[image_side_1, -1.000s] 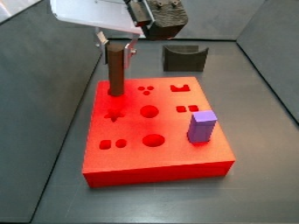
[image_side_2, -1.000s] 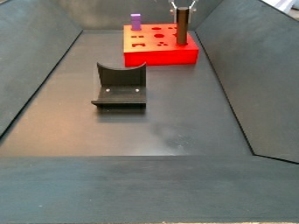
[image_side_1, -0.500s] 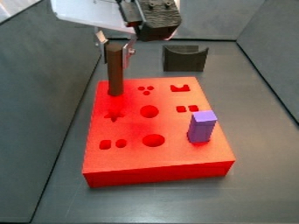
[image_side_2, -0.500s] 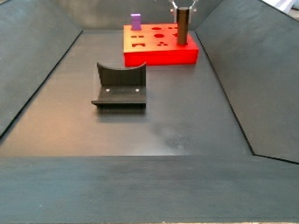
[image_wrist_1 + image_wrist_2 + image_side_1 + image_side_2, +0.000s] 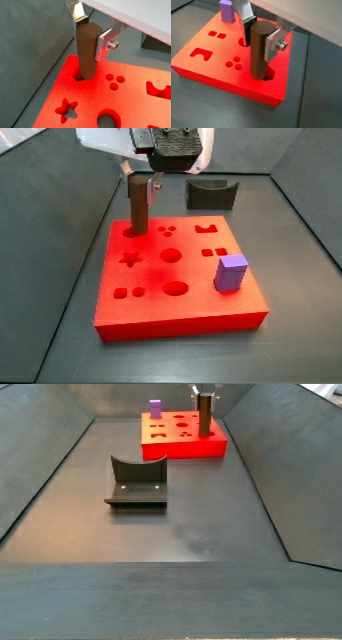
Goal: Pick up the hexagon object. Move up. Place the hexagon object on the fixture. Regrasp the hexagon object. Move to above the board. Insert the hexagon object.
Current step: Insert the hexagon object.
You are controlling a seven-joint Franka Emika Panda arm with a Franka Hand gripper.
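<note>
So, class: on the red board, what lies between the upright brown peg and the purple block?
In a side view, between the hexagon object, held by the gripper, and the purple block, the board shows only cut-outs, no loose piece.

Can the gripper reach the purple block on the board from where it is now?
Probably yes, once it lets go. The gripper is shut on the hexagon object, which is just beside a hole of the board. The purple block stands upright and apart, with nothing above it.
</note>
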